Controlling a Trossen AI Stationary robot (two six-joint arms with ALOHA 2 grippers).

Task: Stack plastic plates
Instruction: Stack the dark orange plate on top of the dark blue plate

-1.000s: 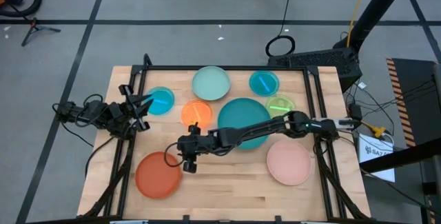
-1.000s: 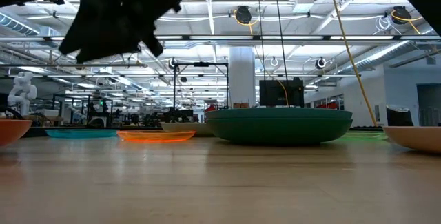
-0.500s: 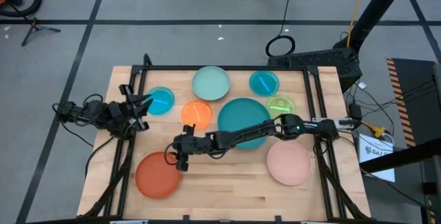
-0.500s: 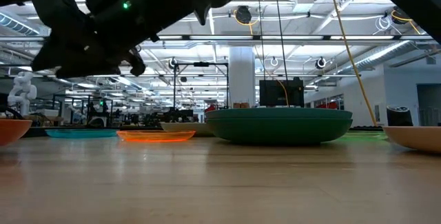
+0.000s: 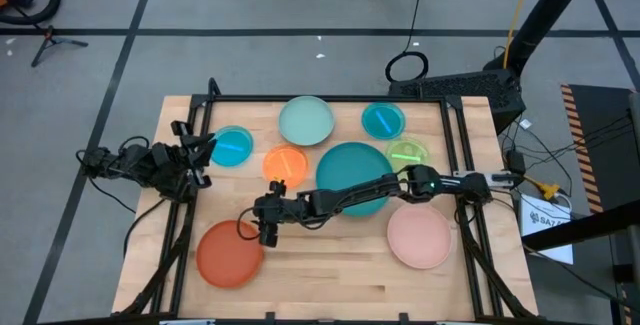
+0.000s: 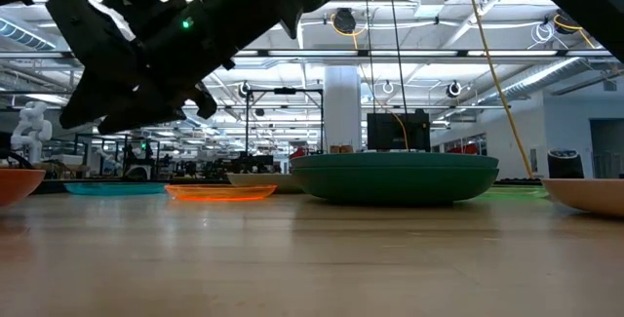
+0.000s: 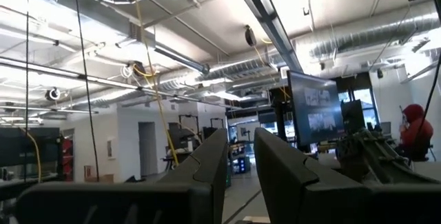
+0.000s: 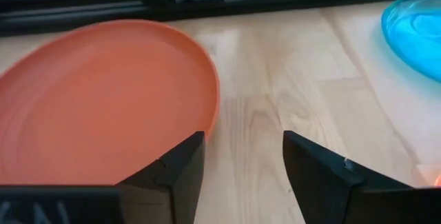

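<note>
The red-orange plate [image 5: 228, 256] lies flat near the table's front left; in the right wrist view this red-orange plate [image 8: 96, 100] fills the left side. My right gripper [image 5: 264, 229] hovers open above its right rim; in the right wrist view my right gripper [image 8: 242, 156] has one finger over the rim and one over bare wood. The low view shows it [image 6: 117, 102] well above the table. My left gripper [image 5: 203, 147] waits at the left edge, tilted upward, its fingers slightly apart with nothing between them [image 7: 241, 172].
Lying flat on the table are a large teal plate [image 5: 352, 175], a pale mint plate [image 5: 306, 121], two blue plates [image 5: 233, 147] [image 5: 383, 120], an orange plate [image 5: 285, 163], a lime plate [image 5: 407, 152] and a pink plate [image 5: 418, 236]. Black frame rails run along the sides.
My right gripper has sunk toward the red-orange plate and shifted a little toward the table's left edge. My left gripper has rolled slightly in place.
</note>
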